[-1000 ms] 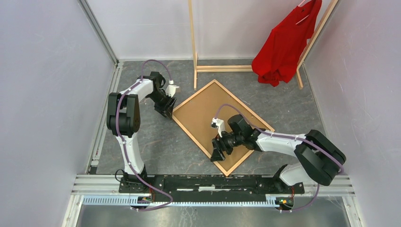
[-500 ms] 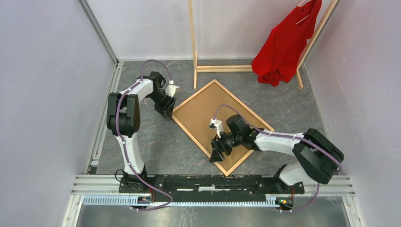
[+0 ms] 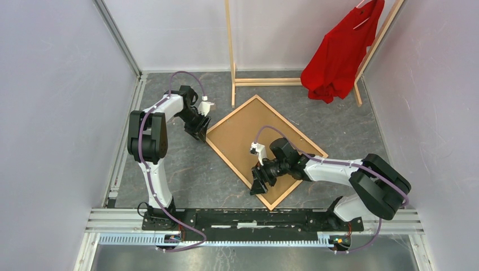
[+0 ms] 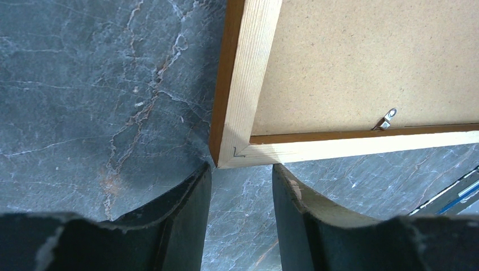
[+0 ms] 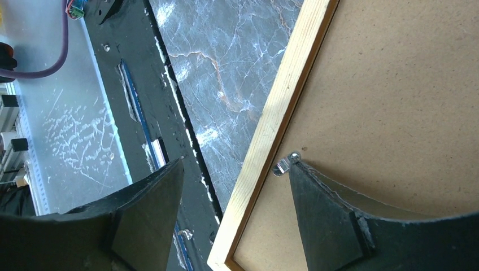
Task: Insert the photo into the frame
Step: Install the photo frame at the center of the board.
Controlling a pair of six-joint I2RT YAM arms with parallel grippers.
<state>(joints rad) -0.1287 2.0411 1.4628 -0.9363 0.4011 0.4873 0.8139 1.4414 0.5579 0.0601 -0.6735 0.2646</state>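
Observation:
The frame (image 3: 227, 158) lies back side up on the grey table, turned like a diamond. A plain brown backing panel (image 3: 248, 130) fills it. The photo is hidden. My left gripper (image 3: 197, 134) is open and empty at the frame's left corner; in the left wrist view the frame corner (image 4: 243, 113) sits just beyond the gap between the open gripper's (image 4: 241, 175) fingers. My right gripper (image 3: 258, 185) is open over the frame's near-left strip (image 5: 282, 107). In the right wrist view the gripper (image 5: 237, 164) straddles that strip, with one fingertip at a small metal clip (image 5: 284, 164) on the panel (image 5: 395, 84).
A pale wooden clothes rack (image 3: 231, 56) stands at the back with a red shirt (image 3: 339, 53) hanging at the right. Another metal clip (image 4: 387, 118) sits near the left corner. The black base rail (image 3: 254, 217) runs along the near edge. Grey walls close both sides.
My right gripper has shifted slightly left, out toward the frame's near-left strip. The left arm and the frame have not moved.

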